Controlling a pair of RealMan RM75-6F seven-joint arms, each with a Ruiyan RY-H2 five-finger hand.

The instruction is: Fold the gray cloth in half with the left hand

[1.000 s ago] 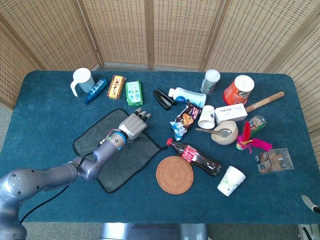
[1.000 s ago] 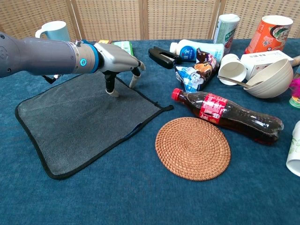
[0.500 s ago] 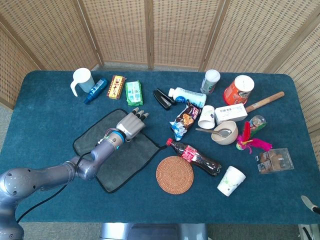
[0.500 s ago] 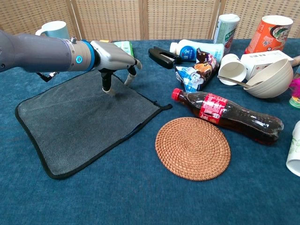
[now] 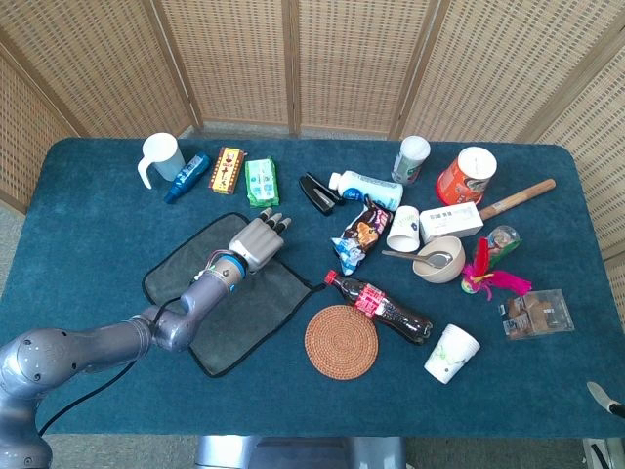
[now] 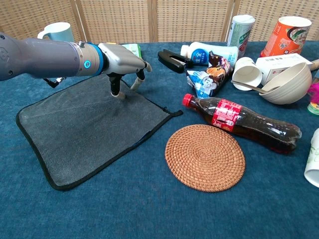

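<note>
The gray cloth (image 6: 89, 132) lies flat and unfolded on the left part of the bench (image 6: 124, 209), its long axis running diagonally from the near left to the far right, one corner pointing right toward the cola bottle (image 6: 244, 122). Its near and left edges face bare blue bench; the woven coaster (image 6: 205, 157) sits just beside its right corner. The left hand (image 6: 121, 60) stands over the cloth's far edge, palm down, fingers apart and curled downward, one fingertip touching the fabric, nothing gripped. The right hand is mostly out of sight
</note>
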